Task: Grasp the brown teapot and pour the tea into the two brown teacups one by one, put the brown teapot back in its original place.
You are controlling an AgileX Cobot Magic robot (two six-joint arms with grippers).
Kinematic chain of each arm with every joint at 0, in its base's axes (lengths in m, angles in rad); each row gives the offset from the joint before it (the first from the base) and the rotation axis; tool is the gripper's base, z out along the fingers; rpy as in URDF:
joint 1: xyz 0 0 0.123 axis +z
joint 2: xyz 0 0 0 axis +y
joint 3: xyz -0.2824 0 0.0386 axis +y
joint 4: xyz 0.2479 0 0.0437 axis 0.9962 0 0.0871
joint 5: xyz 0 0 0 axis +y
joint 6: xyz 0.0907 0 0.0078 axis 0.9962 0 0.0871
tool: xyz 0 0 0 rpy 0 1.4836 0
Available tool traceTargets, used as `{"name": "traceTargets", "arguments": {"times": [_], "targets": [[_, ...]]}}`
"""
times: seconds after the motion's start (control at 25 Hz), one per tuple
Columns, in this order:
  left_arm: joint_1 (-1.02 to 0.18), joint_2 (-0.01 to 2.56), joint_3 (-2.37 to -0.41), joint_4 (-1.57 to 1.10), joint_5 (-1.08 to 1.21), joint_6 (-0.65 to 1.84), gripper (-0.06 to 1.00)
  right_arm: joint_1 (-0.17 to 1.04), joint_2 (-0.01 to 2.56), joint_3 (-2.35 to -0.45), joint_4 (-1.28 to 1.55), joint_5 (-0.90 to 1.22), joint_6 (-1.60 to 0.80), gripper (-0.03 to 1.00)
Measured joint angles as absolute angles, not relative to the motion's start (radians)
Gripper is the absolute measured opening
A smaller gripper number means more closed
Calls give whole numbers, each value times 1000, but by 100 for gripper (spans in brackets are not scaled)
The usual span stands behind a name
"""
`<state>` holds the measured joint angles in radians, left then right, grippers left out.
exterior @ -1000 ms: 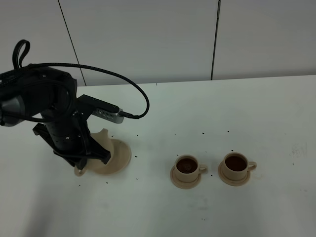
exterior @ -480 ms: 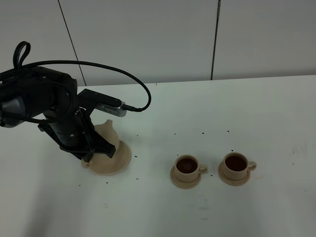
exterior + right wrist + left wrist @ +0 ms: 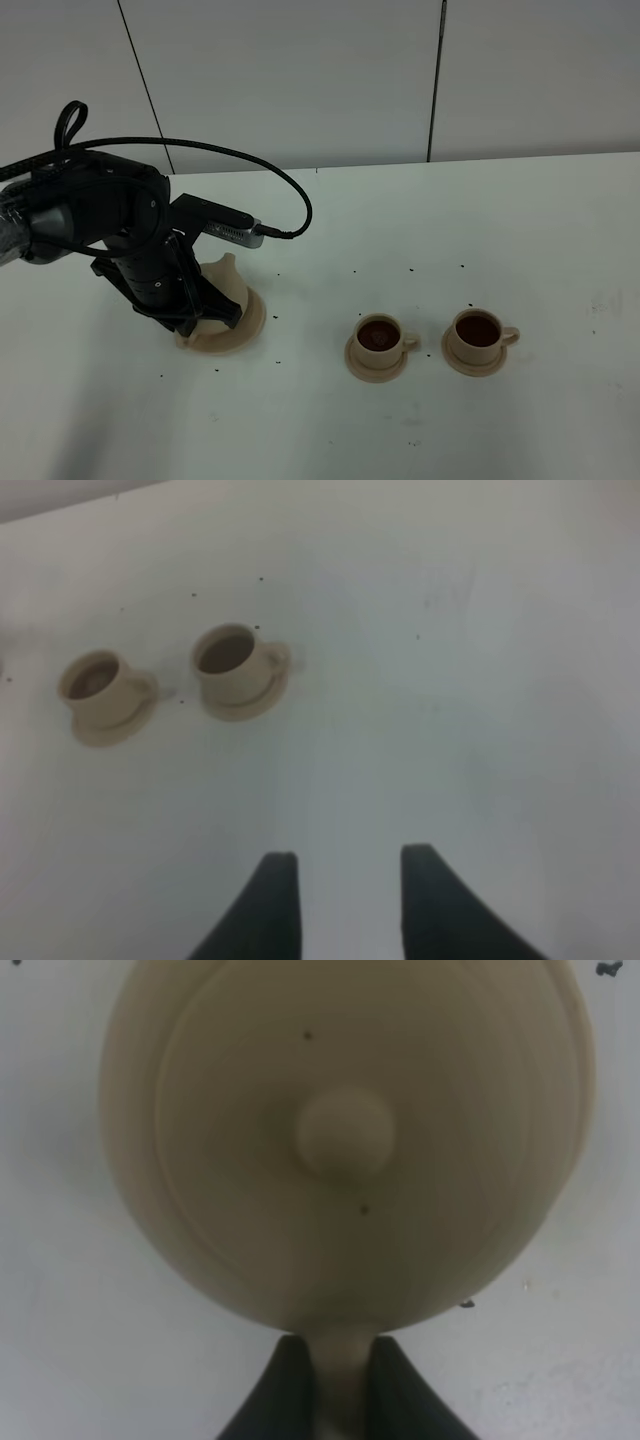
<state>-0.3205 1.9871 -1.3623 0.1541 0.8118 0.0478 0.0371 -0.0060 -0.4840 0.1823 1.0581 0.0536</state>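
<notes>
Holding the brown teapot [image 3: 345, 1150] by its loop handle [image 3: 340, 1370], left gripper [image 3: 338, 1390] pinched tight on that thin strap so the pot hangs level under the wrist, lid knob [image 3: 345, 1135] straight below the camera. Sitting over the wide tan saucer [image 3: 245, 330] at the left of the white table [image 3: 450, 230], spout [image 3: 226, 262] peeking out on the far side of the black arm; whether the base already touches the saucer cannot be told. Both brown teacups [image 3: 381, 336] [image 3: 477, 330] standing on their small saucers to the right, well apart from the pot, each showing dark tea [image 3: 477, 328] inside, so pouring looks done and only the return remains. Right gripper [image 3: 340, 900] hanging idle above bare table at the right, fingers apart and holding nothing, cups in its view further off. Dark specks scattered over the tabletop around the cups
</notes>
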Motion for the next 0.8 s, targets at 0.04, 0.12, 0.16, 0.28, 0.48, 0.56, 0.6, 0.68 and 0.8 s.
{"name": "traceTargets", "arguments": {"times": [0.04, 0.12, 0.16, 0.28, 0.48, 0.56, 0.6, 0.68, 0.8], "targets": [[-321, 1989, -1362, 153, 812, 48, 17, 37, -6, -484, 182, 1058, 54, 24], [-321, 1995, -1362, 150, 812, 48, 17, 37, -6, -484, 182, 1058, 54, 24], [-321, 1999, -1362, 149, 812, 48, 17, 37, -6, -484, 182, 1058, 54, 24], [-321, 2003, -1362, 147, 813, 50, 17, 37, -6, -484, 182, 1058, 54, 24], [-321, 2003, -1362, 134, 813, 50, 17, 37, -6, -484, 182, 1058, 54, 24], [-321, 2003, -1362, 131, 811, 54, 17, 37, -6, -484, 182, 1058, 54, 24], [-321, 2003, -1362, 129, 810, 60, 17, 37, -6, -484, 182, 1058, 54, 24], [-321, 2003, -1362, 128, 812, 68, 17, 37, -6, -484, 182, 1058, 54, 24], [-321, 2003, -1362, 127, 817, 73, 20, 37, -6, -484, 182, 1058, 54, 24]]}}
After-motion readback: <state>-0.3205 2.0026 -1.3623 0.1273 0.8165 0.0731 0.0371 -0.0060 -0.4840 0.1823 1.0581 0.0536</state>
